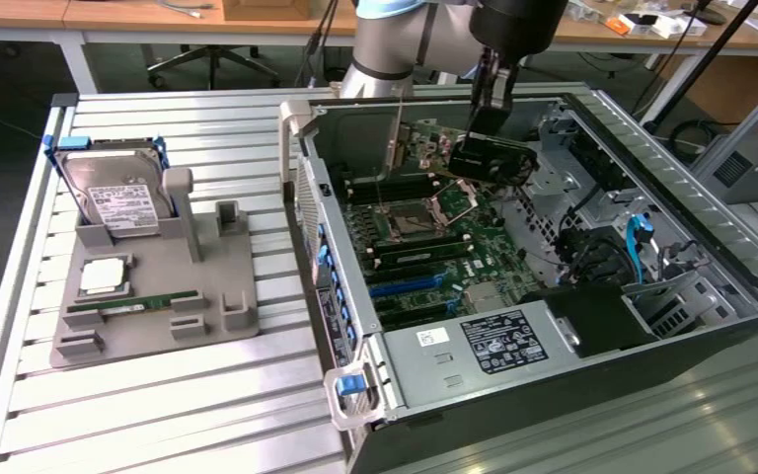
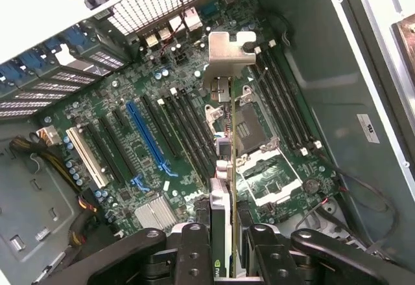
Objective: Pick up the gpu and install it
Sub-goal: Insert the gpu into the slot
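Exterior view: the arm reaches down into the open case point(image 1: 695, 247), which lies on its side on the slatted table point(image 1: 155, 415). The gripper point(image 1: 489, 120) is clamped on the gpu point(image 1: 495, 160), a dark card that hangs tilted over the far part of the motherboard point(image 1: 485, 252), just beyond the CPU socket point(image 1: 413, 212). It looks clear of the board, though contact along its lower edge cannot be judged.

Wrist view: the gripper point(image 2: 224, 249) pinches the gpu point(image 2: 222, 201) edge-on, with a black finger point(image 2: 194, 252) pressed to each face. The card's silver bracket point(image 2: 228, 55) points away from the camera toward the case's rear ports. The gpu sits over the strip of motherboard point(image 2: 130, 188) between the dark expansion slots and the socket point(image 2: 256, 142). A blue slot point(image 2: 146, 136) lies apart from it, further along the board.

On the exterior view's left, well apart from the case, a grey stand point(image 1: 155, 326) holds an upright hard drive point(image 1: 115, 197), a processor chip point(image 1: 103, 276) and a green memory stick point(image 1: 135, 304). A labelled power supply point(image 1: 485, 346) fills the case's near corner.
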